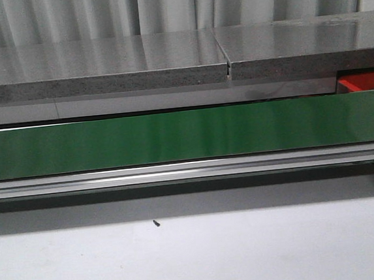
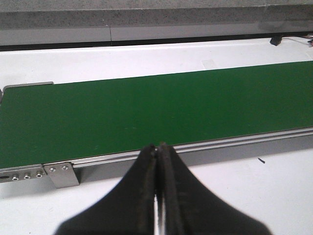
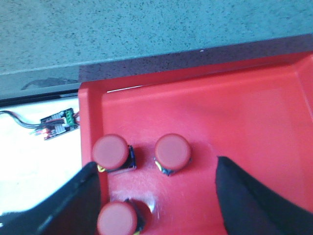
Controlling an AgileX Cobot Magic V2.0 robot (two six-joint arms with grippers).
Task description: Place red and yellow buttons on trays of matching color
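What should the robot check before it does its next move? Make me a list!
1. Right gripper open over the red tray: ok, jaws stand wide apart.
2. Red buttons in the red tray: ok, three there.
3. Nearest button let go: ok, it lies in the red tray, clear of the fingers.
4. Left gripper empty: ok, shut on nothing.
5. Another button waiting on the green belt: not ok, none in sight.
6. Yellow tray found: cannot tell, no view shows one.
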